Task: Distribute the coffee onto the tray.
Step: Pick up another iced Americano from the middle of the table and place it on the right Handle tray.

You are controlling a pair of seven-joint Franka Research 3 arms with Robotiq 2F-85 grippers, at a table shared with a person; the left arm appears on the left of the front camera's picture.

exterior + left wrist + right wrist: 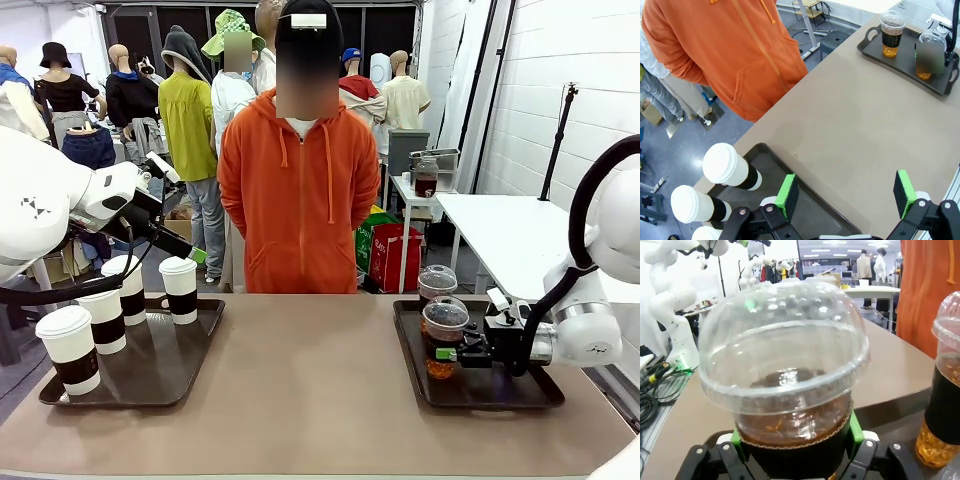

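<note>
Four white paper cups with dark bands stand on the left tray [150,385]: cups [70,348], [103,318], [127,285] in a row and one [180,288] at the far edge. My left gripper [188,248] hovers open above them, holding nothing. The left wrist view shows its green pads [787,196] spread wide over that tray [810,210], beside a paper cup [730,167]. On the right tray [500,390] stand two clear dome-lidded cups. My right gripper [452,352] is shut on the near one [445,322], [785,375]. The other [437,283], [945,395] stands just behind.
A person in an orange hoodie [298,190] stands at the far edge with arms behind the back. The wide brown table [310,370] lies bare between the two trays. A white side table [510,230] stands at the back right.
</note>
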